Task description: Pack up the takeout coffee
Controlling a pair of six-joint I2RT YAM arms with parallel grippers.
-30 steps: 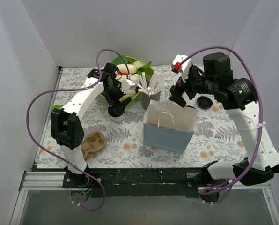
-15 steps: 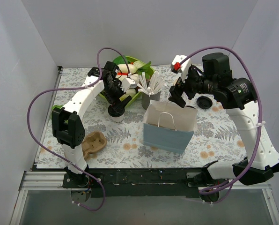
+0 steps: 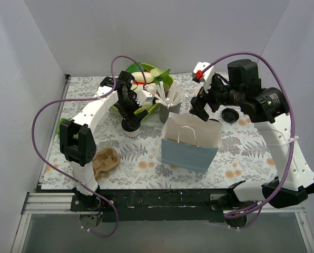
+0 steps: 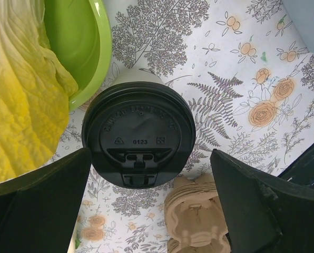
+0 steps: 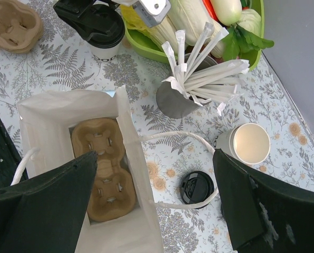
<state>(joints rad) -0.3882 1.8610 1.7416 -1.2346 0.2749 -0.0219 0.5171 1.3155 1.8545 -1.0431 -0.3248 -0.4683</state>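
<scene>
**Top external view.** The floral surface [image 3: 241, 158] carries a white-and-blue paper bag [image 3: 191, 145], upright near the centre. Behind it stands a grey metal cup [image 3: 169, 112] holding white wrapped straws [image 3: 170, 95]. A green bowl [image 3: 166, 80] at the rear holds vegetables [image 3: 144, 77]. The takeout coffee cup [image 3: 130, 129], black lid fitted, stands upright on the surface just in front of the bowl and left of the bag. The left pincer [image 3: 131, 113] hangs directly above it. The right pincer [image 3: 199, 109] hangs over the bag's rear edge. A cardboard carrier [image 3: 104, 161] lies on the surface beside the left arm. A loose black lid [image 3: 229, 115] lies right of the bag.

**Left wrist view.** The left pincer is spread wide, its fingers [image 4: 41, 200] on either side of the fitted lid, gripping nothing. The lid's embossed lettering is visible only here. The cup's cream wall shows at the lid's far edge. The bowl holds a pale yellow-green cabbage leaf [image 4: 20, 89].

**Right wrist view.** The right pincer is spread wide and empty, its fingers [image 5: 46, 205] straddling the open bag. Only this view shows the bag's interior, where a second cardboard carrier [image 5: 104, 168] lies flat on the bottom. It also shows an open paper cup [image 5: 250, 143], empty and upright, just right of the straw cup. The loose black lid lies near it.
</scene>
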